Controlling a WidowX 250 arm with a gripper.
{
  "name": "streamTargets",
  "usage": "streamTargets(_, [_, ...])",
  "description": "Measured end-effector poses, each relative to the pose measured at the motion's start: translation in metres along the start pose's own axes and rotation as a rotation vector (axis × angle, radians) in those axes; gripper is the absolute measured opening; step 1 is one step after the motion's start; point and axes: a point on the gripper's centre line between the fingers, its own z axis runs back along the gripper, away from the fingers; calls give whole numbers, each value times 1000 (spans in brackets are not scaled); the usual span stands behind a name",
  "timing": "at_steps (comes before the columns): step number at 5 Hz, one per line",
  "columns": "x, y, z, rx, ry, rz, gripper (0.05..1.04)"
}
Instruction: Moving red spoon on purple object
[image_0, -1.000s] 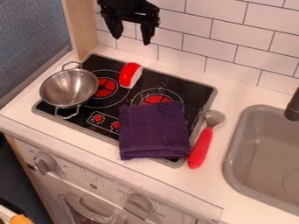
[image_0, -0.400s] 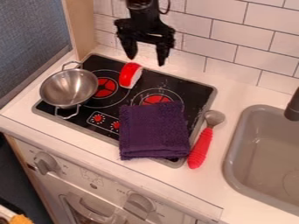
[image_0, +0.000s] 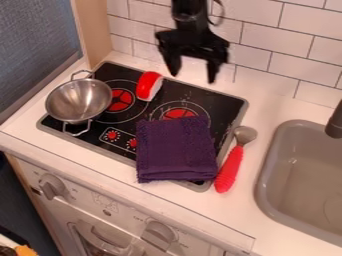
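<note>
Your gripper (image_0: 194, 77) hangs at upper centre, fingers spread wide, holding nothing. The spoon (image_0: 232, 162) lies below and rightward, right of the cloth (image_0: 176, 149), handle slanting down-left from its bowl.

Above your claw (image_0: 194, 78), the arm (image_0: 190, 12) is cut off. Below it, purple cloth (image_0: 177, 150) hides some stovetop (image_0: 224, 105). Your view crops the sink (image_0: 262, 187), lower right of it.

White counter (image_0: 258, 113) beneath black stovetop (image_0: 217, 100) and red spoon (image_0: 230, 167)
</note>
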Motion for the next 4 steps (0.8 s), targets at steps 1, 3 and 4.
streamTargets(1, [-13, -37, -8, -12, -4, -9, 1000])
streamTargets(3, [-32, -79, -14, -58, -5, 2, 1000])
streamTargets(4, [-45, -85, -19, -37, 20, 28, 1000])
